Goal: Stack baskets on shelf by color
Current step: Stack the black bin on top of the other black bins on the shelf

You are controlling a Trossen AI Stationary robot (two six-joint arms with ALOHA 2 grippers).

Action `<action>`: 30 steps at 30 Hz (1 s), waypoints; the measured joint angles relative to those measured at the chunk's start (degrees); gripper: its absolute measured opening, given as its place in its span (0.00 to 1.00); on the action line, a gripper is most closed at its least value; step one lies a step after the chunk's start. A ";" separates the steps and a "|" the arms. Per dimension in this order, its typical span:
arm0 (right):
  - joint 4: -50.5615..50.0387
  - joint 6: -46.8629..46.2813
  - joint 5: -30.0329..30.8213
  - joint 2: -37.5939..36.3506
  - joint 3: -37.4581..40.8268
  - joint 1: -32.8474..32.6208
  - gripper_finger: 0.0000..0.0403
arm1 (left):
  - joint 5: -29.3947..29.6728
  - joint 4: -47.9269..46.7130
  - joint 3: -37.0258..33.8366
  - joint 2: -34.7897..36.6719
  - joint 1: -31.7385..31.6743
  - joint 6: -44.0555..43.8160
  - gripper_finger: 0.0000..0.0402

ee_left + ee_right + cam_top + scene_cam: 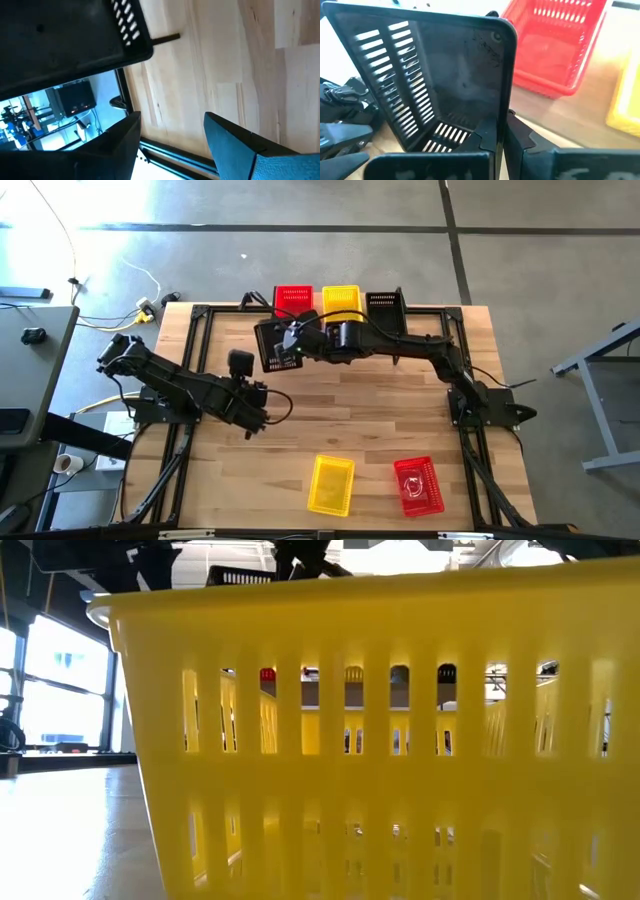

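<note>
High view: right gripper (290, 340) clamps a black basket (277, 345) at eleven o'clock; left gripper (240, 362), fingers apart, waits nearby.

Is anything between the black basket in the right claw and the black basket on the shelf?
Yes. The right claw holds a black perforated plastic basket in front of the red basket; the yellow basket lies between it and the black basket on the shelf.

My two arms are dark, jointed, with black cables; my left gripper (170, 145) has one black finger, one blue-padded.
</note>
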State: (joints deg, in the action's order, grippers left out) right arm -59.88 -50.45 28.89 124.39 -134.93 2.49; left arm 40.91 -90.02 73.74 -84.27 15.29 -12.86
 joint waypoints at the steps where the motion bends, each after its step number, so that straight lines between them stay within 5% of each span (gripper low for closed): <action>1: -0.14 0.16 0.42 -0.10 0.00 0.02 0.00 | 0.02 0.00 0.66 0.00 0.00 0.26 0.52; 18: -5.04 4.47 8.16 -7.61 0.00 1.22 0.00 | 3.21 0.00 9.65 -0.02 -3.02 5.00 0.52; 30: -15.40 7.97 3.77 -17.71 0.00 8.45 0.00 | 3.81 0.01 10.21 -0.02 -10.14 6.30 0.52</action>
State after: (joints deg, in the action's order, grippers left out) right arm -75.28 -42.48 32.66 106.68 -134.93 10.93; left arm 44.72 -90.00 83.94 -84.29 5.15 -6.57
